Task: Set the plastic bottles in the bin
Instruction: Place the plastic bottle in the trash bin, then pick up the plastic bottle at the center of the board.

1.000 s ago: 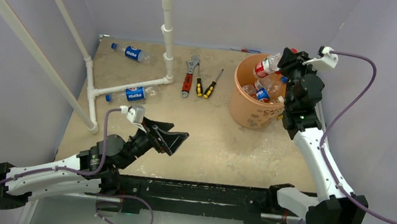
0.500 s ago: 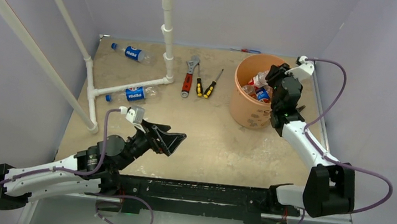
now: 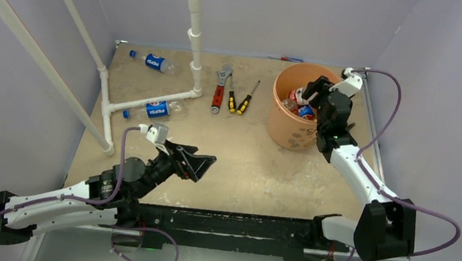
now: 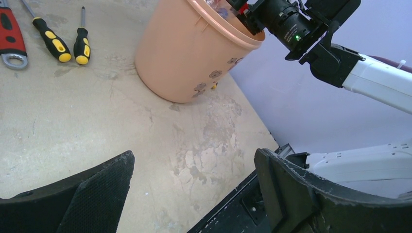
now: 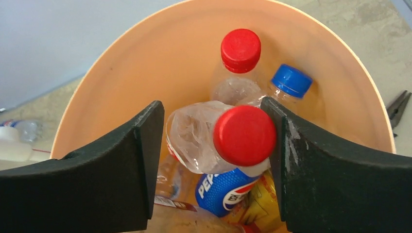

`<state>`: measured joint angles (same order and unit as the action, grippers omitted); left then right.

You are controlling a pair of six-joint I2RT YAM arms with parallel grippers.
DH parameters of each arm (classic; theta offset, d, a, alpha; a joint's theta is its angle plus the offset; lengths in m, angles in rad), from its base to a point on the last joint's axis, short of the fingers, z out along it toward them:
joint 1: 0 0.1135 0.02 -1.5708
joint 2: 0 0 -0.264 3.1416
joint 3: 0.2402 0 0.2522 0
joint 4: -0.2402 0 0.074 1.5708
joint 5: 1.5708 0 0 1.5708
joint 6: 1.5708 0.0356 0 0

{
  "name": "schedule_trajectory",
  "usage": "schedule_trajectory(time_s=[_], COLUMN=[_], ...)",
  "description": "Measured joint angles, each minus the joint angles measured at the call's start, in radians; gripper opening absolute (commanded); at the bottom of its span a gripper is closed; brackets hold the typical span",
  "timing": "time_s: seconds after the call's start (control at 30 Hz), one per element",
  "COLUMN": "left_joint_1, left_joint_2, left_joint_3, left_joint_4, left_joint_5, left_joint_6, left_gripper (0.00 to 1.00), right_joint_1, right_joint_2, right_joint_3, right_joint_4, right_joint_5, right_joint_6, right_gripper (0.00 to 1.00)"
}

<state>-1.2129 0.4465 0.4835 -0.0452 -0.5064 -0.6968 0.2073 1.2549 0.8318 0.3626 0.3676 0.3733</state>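
Note:
The orange bin [image 3: 288, 125] stands at the right rear of the table and holds several plastic bottles. My right gripper [image 3: 308, 93] hangs over its mouth, open. In the right wrist view a clear crumpled bottle with a red cap [image 5: 204, 141] lies between the spread fingers of the right gripper [image 5: 213, 109], its cap against the right finger and a gap at the left one. It rests on a Pepsi-labelled bottle [image 5: 228, 189]. Two Pepsi bottles [image 3: 156, 62] [image 3: 156, 108] lie on the table at the far left. My left gripper [image 3: 202, 163] hovers open and empty near the front.
A white pipe frame [image 3: 193, 36] stands at the back left, with one bottle behind its low bar and one against it. A red-handled wrench [image 3: 220, 87] and two yellow-black screwdrivers [image 3: 239, 99] lie left of the bin. Walls close in on both sides.
My right gripper came down from above the rim into the bin's mouth with the red-capped bottle, then its jaws spread apart. The left arm stayed put.

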Motion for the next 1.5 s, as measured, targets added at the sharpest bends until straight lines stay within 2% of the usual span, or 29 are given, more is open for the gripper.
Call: schedule_trajectory(time_s=[0.13,0.4,0.6,0.73,0.9,1.0,1.07,1.23,1.4,1.5], left_joint_1=[0.0,0.0,0.0,0.001,0.002,0.014,0.052,0.256,0.361,0.451], left_joint_2=[0.0,0.01,0.06,0.142,0.357,0.506,0.602,0.826,0.893,0.917], left_joint_3=[0.006,0.023,0.089,0.176,0.328,0.399,0.442,0.529,0.541,0.547], left_joint_4=[-0.003,-0.006,-0.065,-0.178,-0.393,-0.459,-0.496,-0.57,-0.6,-0.595], left_joint_5=[0.0,-0.01,-0.118,-0.277,-0.476,-0.546,-0.552,-0.469,-0.41,-0.349], left_joint_6=[0.0,0.0,-0.01,-0.082,-0.193,-0.171,-0.136,-0.055,-0.035,-0.074], left_gripper=[0.93,0.96,0.99,0.99,0.99,0.99,0.99,0.99,0.99,0.99], right_joint_1=[0.0,0.0,0.0,0.0,0.0,0.0,0.0,0.0,0.001,0.005], right_joint_2=[-0.029,-0.156,-0.254,-0.367,-0.532,-0.642,-0.696,-0.778,-0.84,-0.882], right_joint_3=[0.025,0.154,0.265,0.272,0.225,0.139,0.084,-0.011,-0.056,-0.079], right_joint_4=[-0.085,-0.217,-0.296,-0.341,-0.394,-0.415,-0.429,-0.476,-0.478,-0.474], right_joint_5=[-0.02,-0.018,-0.057,-0.207,-0.467,-0.579,-0.632,-0.701,-0.727,-0.734], right_joint_6=[0.006,0.019,0.021,0.039,0.074,0.09,0.103,0.137,0.168,0.185], right_gripper=[0.98,0.99,0.97,0.93,0.94,0.94,0.94,0.94,0.94,0.94])
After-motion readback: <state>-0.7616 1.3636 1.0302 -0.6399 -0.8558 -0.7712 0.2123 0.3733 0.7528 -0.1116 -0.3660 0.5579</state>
